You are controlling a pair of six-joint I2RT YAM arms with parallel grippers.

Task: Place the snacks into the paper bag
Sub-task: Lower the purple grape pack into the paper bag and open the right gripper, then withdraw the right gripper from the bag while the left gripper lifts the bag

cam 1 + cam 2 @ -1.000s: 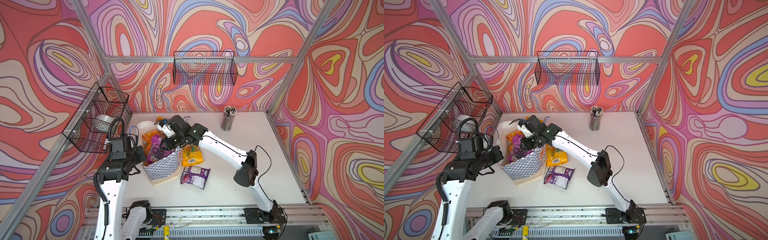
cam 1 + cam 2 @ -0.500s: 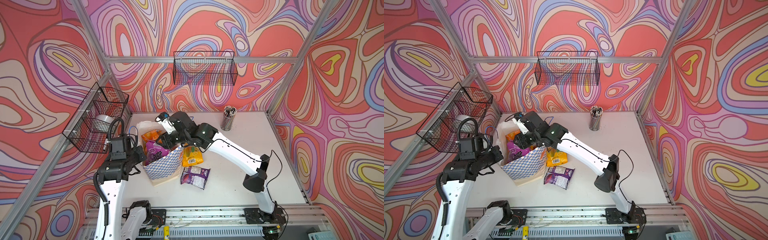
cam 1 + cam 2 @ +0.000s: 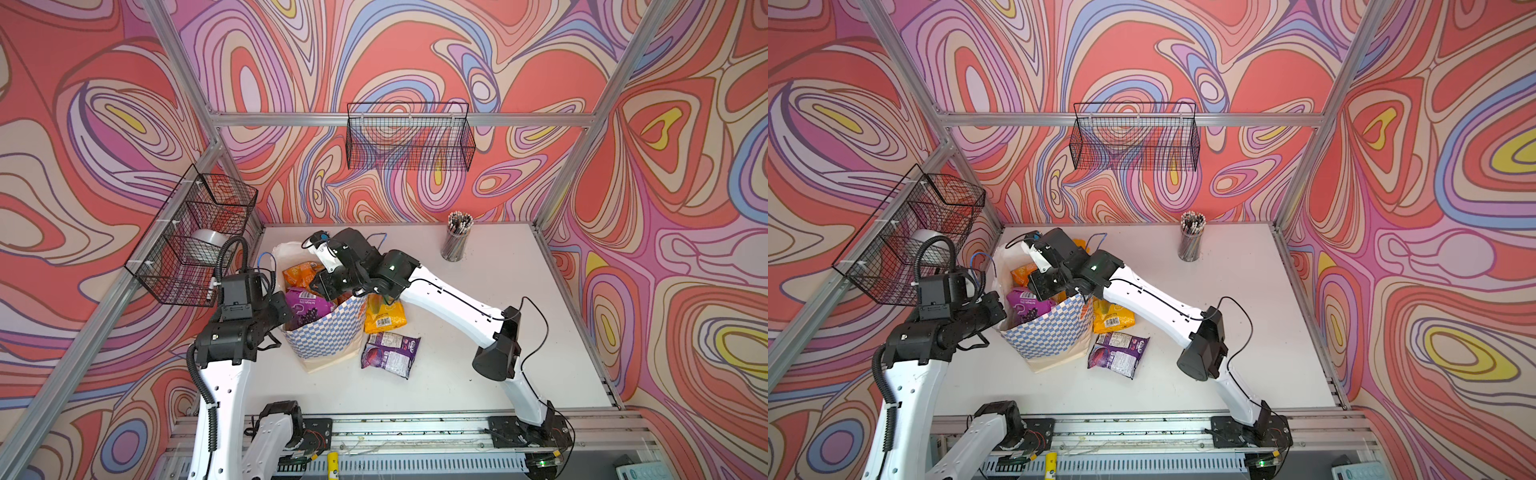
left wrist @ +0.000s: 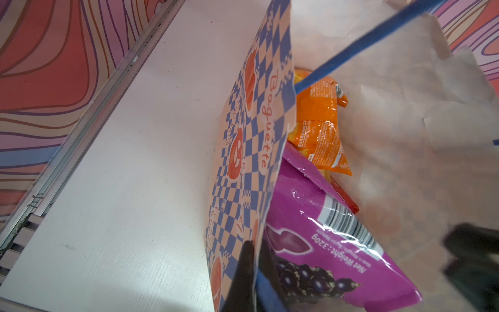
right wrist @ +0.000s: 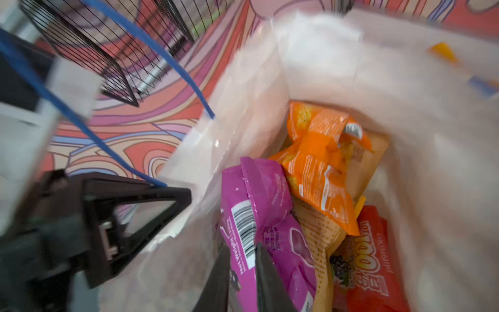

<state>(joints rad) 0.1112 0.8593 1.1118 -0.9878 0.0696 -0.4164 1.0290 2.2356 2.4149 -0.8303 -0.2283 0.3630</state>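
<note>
— At the rim of the paper bag (image 4: 243,135), what is the left gripper (image 4: 255,251) doing?
— It is pinching the checkered wall, jaws closed on the paper.
— And the right gripper (image 5: 241,251)?
— It is hanging in the bag's mouth, jaws nearly shut above the purple packet (image 5: 270,194), clear of it. It is gripping nothing. An orange packet (image 5: 318,162) and a red packet (image 5: 378,256) are lying inside too. A yellow packet (image 3: 382,318) and a second purple packet (image 3: 388,353) are lying on the table (image 3: 478,374) just beside the bag.

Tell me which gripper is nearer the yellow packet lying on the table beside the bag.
Right. The right gripper hangs in the mouth of the paper bag, close to the yellow packet; the left gripper clamps the bag's opposite rim, with the bag between.
</note>
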